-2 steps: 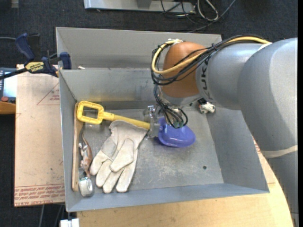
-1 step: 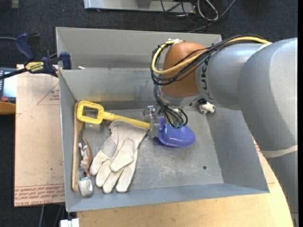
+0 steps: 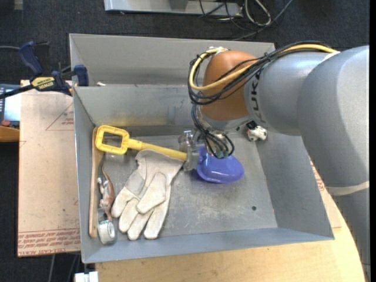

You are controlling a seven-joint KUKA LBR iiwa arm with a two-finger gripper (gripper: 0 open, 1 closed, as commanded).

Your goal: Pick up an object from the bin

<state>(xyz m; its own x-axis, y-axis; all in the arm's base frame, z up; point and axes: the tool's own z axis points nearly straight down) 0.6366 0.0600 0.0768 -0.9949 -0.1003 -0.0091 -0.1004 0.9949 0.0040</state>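
My gripper (image 3: 191, 153) hangs low in the middle of the bin, its metal fingers down at the left edge of a blue rounded plastic thing (image 3: 220, 169) that lies on the bin floor. A yellow toy shovel (image 3: 126, 143) lies to the left, its shaft running right until it meets the fingers. Just below the shaft a white work glove (image 3: 144, 195) lies flat, its cuff close to the gripper. Whether anything sits between the fingers is hidden by the wrist.
A wooden stick (image 3: 93, 204) runs along the left wall. Beside it lie a small brownish thing (image 3: 106, 192) and a metal roll (image 3: 107, 232) in the front left corner. The arm with its orange cover and yellow cables overhangs the bin's right half.
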